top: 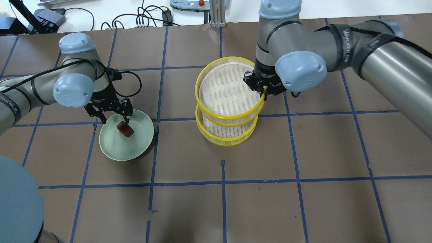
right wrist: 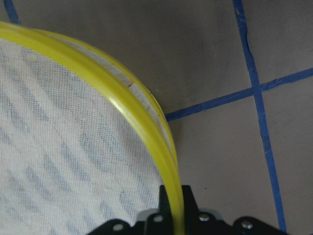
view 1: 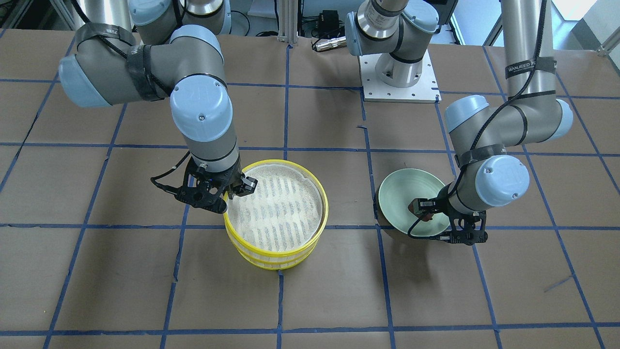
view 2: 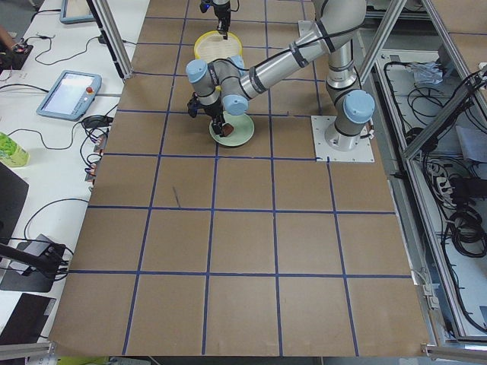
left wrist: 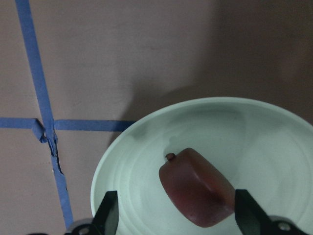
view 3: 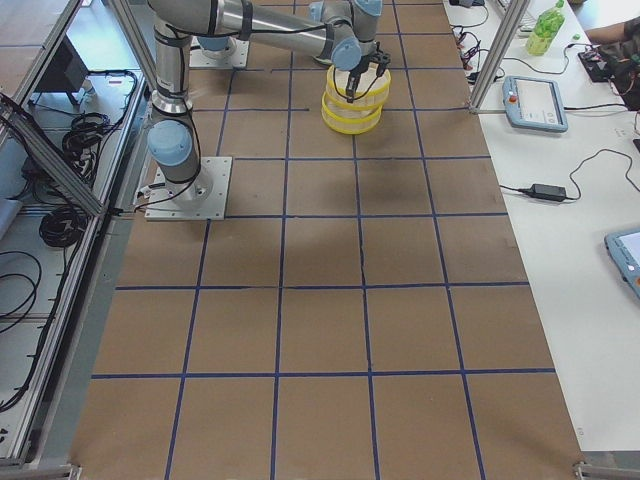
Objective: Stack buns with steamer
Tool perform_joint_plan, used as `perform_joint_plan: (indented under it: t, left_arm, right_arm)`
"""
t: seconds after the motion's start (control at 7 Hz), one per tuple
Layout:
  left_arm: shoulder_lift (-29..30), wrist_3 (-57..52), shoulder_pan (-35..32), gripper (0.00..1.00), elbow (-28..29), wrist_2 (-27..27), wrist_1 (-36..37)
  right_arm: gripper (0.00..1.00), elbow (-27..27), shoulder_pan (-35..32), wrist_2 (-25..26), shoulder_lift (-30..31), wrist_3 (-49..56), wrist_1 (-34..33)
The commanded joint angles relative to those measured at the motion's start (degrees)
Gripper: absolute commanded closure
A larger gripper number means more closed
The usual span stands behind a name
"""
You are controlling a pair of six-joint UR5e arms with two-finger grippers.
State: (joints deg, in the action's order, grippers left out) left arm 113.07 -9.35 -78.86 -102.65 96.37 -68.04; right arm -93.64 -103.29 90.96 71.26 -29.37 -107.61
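Green plate (top: 113,152) held the brown bun (left wrist: 196,188) between wide left jaws; right wrist view showed right jaws pinching the upper basket (right wrist: 139,100) by its rim.

Bright, even light; soft shadow beside the plate (top: 114,145); wrist views dimmer.

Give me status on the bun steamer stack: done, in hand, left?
Done: upper basket sits over the lower basket, slightly offset. In hand: right tool pinches the upper basket's rim; left tool is open astride the brown bun on the green plate. Left: grasp that bun, put it in the steamer. The white bun shows in no view, so its state is unclear.
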Motion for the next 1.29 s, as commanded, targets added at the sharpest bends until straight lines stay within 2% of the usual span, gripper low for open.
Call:
perform_joint_plan:
  t: [0.0, 0.14, 0.43, 0.57, 0.71, 1.0, 1.14]
  left_arm:
    - [0.39, -0.14, 0.02, 0.59, -0.79, -2.65, 0.18]
    - [0.48, -0.23, 0.02, 0.62, -1.14, -8.77, -0.25]
    - [0.22, -0.67, 0.02, 0.81, -1.06, -9.36, -0.34]
    - [-0.48, -0.93, 0.02, 0.86, -0.19, -9.1, -0.43]
    - [-1.53, -0.67, -0.06, 0.86, 0.69, -7.44, -1.3]
    - [-4.77, 4.3, -3.21, 0.86, 6.73, -8.21, -10.84]
    - [-5.49, 11.99, -6.62, 0.86, 9.81, -13.26, -12.89]
  right_arm:
    - [0.93, -0.93, -0.16, 0.01, -0.33, 1.33, -0.23]
    - [0.93, -1.28, 0.01, 0.1, -0.42, 1.42, -1.1]
    - [0.92, -1.2, 0.36, 0.27, -0.33, 1.33, -1.28]
    - [0.92, -1.55, 0.45, 0.1, -0.42, 1.33, -2.33]
    - [0.89, -2.59, 0.54, 0.18, -0.5, 1.51, -2.51]
    - [0.81, -3.57, 0.54, 0.18, -0.42, 1.42, -3.13]
    - [0.73, -3.66, 0.54, 0.1, -0.33, 1.33, -3.13]
